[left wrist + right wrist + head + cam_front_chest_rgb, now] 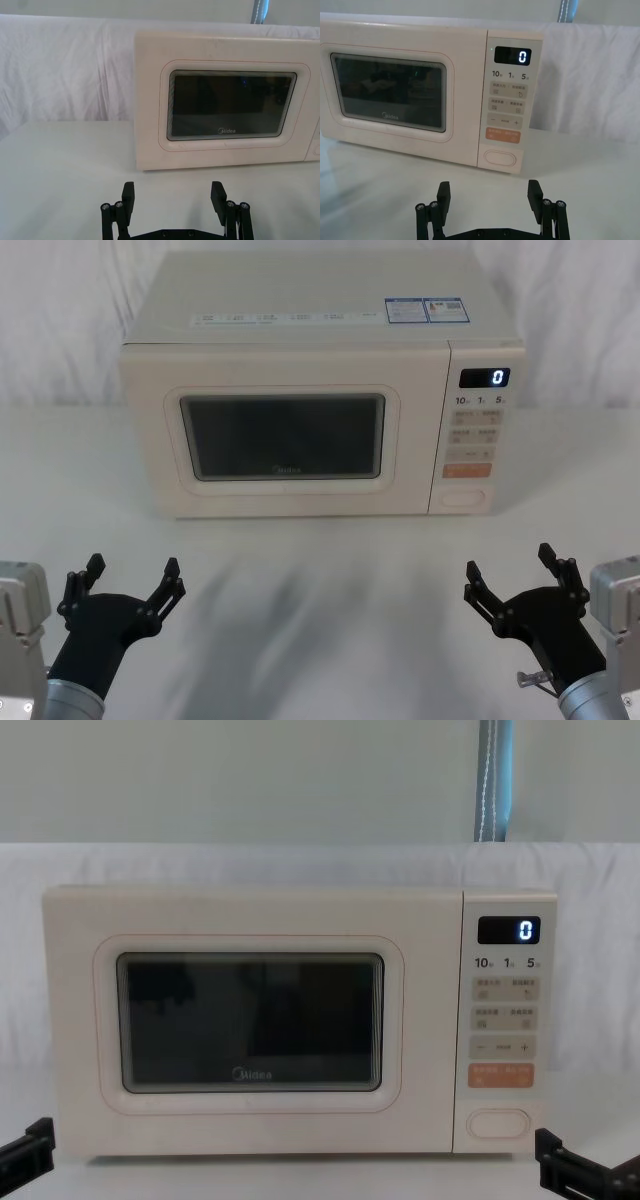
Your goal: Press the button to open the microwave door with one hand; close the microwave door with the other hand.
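On the bench, at twelve o'clock, the microwave door (283,430) is shut. Both hands wait spread apart: left hand (131,583) at seven, right hand (512,569) at five. Next, the right must reach the button (463,497).

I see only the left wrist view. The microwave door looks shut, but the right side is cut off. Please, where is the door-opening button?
Observer: The button is the lowest key on the control panel, under the orange key.
Operator: Is the right gripper near it?
Observer: No. The right gripper is open and hovers over the table, well in front of the panel and touching nothing.
Operator: Is the oven powered?
Observer: The display is lit and reads 0.
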